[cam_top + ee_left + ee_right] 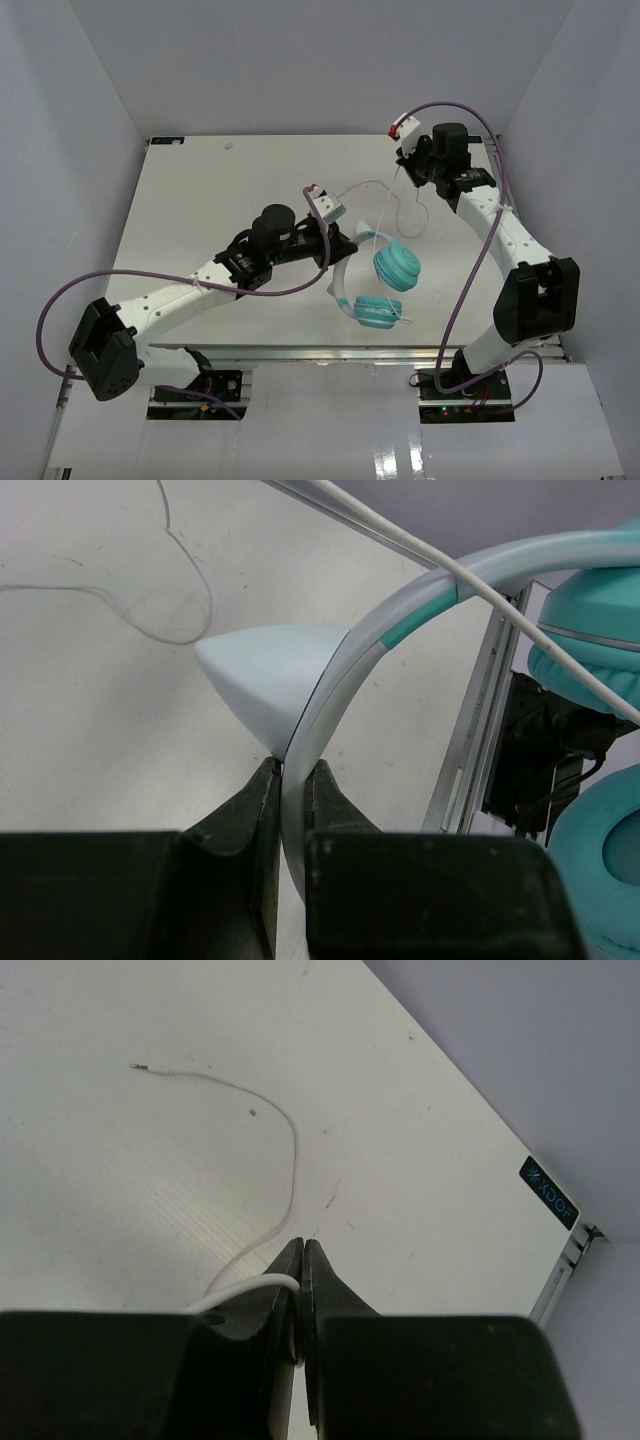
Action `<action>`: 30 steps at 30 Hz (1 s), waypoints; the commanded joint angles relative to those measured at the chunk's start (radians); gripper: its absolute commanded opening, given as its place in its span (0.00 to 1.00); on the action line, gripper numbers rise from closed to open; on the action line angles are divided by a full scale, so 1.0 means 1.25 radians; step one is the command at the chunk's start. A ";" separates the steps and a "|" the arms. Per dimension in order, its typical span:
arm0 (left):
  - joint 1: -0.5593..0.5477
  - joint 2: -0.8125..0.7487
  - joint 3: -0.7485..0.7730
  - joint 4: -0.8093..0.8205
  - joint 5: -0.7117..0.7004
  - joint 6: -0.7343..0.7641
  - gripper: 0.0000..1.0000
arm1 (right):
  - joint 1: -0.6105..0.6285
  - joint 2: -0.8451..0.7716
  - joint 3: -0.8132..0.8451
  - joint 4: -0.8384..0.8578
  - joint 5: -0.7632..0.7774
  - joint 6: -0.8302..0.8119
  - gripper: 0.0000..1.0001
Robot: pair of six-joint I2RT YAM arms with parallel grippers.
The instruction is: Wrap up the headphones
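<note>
The wrapping looked barely begun: the left gripper [290,770] was clamped on the headband [335,675] of the headphones [388,288] near the middle of the table [200,190], the right gripper [302,1247] pinched the thin cable [285,1135] at the far right, and most of that cable lay loose.

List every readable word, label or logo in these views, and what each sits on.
"XDOF", last letter unsure, in teal after a star-like mark: on the dark sticker at a corner of the table, right wrist view.
Dark mark at the table's far left corner, top view: too small to read.
Headphones: no text visible in any view.
</note>
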 commanded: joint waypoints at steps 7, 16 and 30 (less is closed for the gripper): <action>-0.012 -0.081 0.038 0.024 0.004 -0.020 0.00 | -0.050 0.013 0.042 -0.009 -0.077 0.067 0.08; -0.013 -0.089 0.173 -0.044 -0.187 -0.032 0.00 | -0.080 -0.008 -0.091 0.089 -0.612 0.257 0.08; -0.020 0.029 0.536 -0.277 -0.509 -0.010 0.00 | 0.048 0.277 -0.189 1.379 -0.907 1.339 0.08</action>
